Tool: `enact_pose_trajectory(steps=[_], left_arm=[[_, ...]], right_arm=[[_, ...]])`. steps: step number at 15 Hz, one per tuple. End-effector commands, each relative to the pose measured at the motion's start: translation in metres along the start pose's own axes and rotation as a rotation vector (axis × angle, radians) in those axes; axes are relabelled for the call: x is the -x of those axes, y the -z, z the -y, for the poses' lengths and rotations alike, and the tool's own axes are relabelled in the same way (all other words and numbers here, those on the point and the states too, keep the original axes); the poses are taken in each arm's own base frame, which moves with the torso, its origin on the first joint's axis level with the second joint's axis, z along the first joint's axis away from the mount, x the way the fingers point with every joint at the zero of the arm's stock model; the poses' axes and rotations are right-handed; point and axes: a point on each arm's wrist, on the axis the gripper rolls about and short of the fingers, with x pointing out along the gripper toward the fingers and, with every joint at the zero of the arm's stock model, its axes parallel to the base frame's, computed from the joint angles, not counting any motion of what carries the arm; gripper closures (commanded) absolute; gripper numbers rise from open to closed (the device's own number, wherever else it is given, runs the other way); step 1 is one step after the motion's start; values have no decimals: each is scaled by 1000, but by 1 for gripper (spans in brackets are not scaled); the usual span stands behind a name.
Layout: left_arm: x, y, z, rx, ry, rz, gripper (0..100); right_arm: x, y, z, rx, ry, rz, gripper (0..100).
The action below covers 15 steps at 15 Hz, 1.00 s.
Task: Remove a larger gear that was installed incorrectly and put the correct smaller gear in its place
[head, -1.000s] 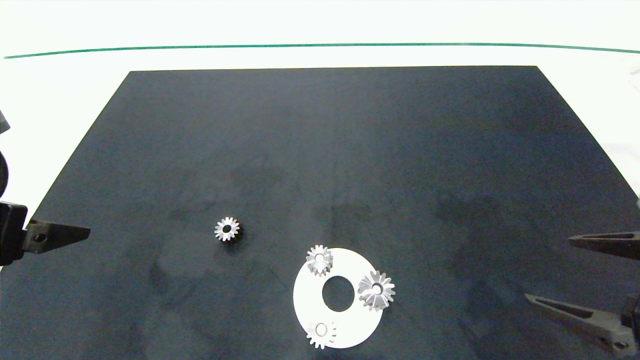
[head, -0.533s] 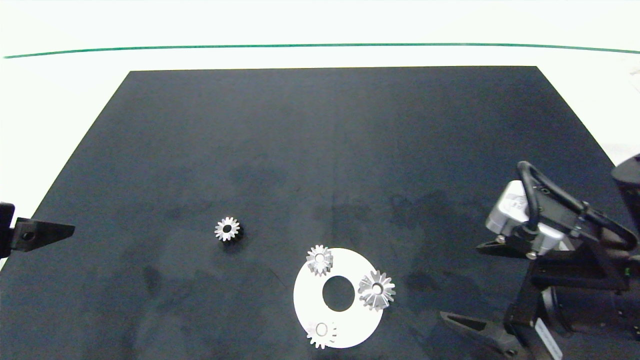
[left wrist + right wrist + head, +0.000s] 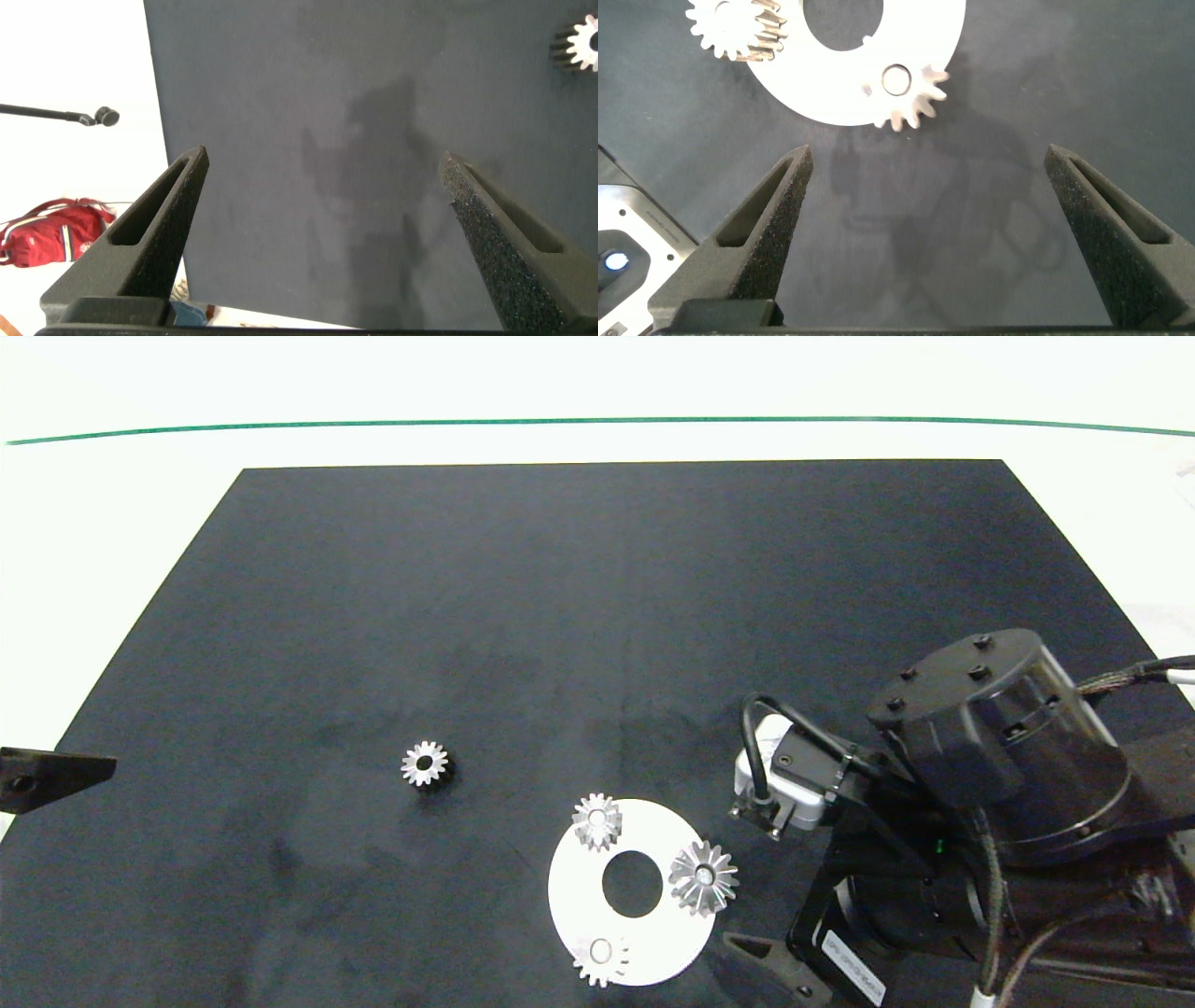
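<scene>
While the larger gear (image 3: 703, 876) sits untouched on the white ring plate (image 3: 653, 952), none of the swap has been done. The right tool (image 3: 929, 233) hovers low over the dark mat (image 3: 597, 616) on the tabletop, fingers spread wide and holding nothing. Ahead of its fingertips, in its wrist view, lies the near rim of the plate with the larger gear (image 3: 901, 89). Another gear (image 3: 743, 28) lies further ahead and off to one side, not between the fingers. The left tool (image 3: 322, 201), also spread wide and empty, waits at the mat's edge. The smaller gear (image 3: 425, 763) meant as replacement lies loose on the mat, well ahead of this tool. Grasping, lifting away, fetching and seating all remain.
</scene>
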Motion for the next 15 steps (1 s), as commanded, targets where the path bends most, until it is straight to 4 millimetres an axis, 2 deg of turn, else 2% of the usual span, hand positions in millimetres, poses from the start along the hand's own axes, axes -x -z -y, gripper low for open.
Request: enact_pose_trajectory(steps=[1, 6, 9, 15], left_arm=[[2, 1, 0, -2, 0, 5, 0], [2, 1, 0, -1, -1, 4, 0], [2, 1, 0, -3, -1, 3, 0], [2, 1, 0, -2, -1, 4, 0]], right_arm=[[-19, -2, -5, 17, -1, -51, 0], [-36, -20, -5, 16, 22, -52, 0], [-42, -21, -7, 20, 19, -64, 0], [-47, -19, -10, 29, 14, -81, 12]])
